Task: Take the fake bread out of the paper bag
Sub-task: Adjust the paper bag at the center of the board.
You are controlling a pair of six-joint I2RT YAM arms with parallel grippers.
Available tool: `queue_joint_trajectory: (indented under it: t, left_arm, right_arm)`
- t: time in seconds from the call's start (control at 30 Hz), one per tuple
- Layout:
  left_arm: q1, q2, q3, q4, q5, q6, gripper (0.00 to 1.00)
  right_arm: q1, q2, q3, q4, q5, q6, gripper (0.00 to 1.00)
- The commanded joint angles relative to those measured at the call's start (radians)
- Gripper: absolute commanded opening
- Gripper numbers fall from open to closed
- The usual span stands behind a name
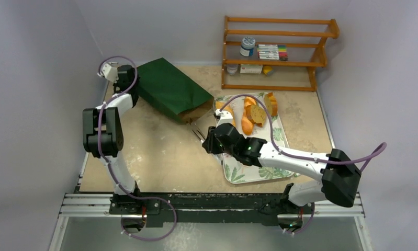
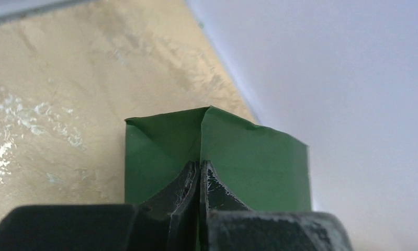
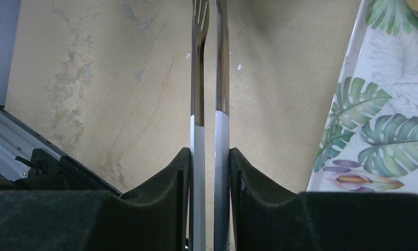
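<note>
The dark green paper bag (image 1: 170, 89) is held tilted at the back left, its bottom end raised off the table, its brown-lined mouth (image 1: 199, 112) facing the tray. My left gripper (image 1: 135, 82) is shut on the bag's folded bottom edge (image 2: 248, 162), with the fingers (image 2: 188, 180) pinching the crease. Several fake bread pieces (image 1: 253, 112), orange loaves and brown slices, lie on the far end of the leaf-patterned tray (image 1: 253, 170). My right gripper (image 1: 209, 141) is shut on metal tongs (image 3: 209, 78). The tong tips (image 1: 197, 134) point at the bag's mouth, just short of it. I cannot see inside the bag.
A wooden shelf (image 1: 277, 52) stands at the back right with a jar (image 1: 247, 46) and markers (image 1: 272, 51). The tray's edge (image 3: 348, 99) lies just right of the tongs. Walls close in on the left and the back.
</note>
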Motion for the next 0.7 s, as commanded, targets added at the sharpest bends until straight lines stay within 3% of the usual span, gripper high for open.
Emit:
queue_joint_trajectory:
  t: [0.0, 0.33, 0.67]
  left_arm:
    - [-0.049, -0.136, -0.033, 0.180, -0.139, 0.140, 0.00]
    - [-0.083, -0.177, -0.069, 0.198, -0.172, 0.180, 0.00]
    - [-0.115, -0.221, -0.009, 0.242, -0.133, 0.231, 0.00]
  right_arm:
    - [-0.004, -0.045, 0.003, 0.010, 0.053, -0.007, 0.32]
    - [-0.076, -0.035, 0.048, 0.005, 0.024, -0.072, 0.31]
    - [-0.153, 0.178, 0.099, 0.162, -0.118, -0.133, 0.30]
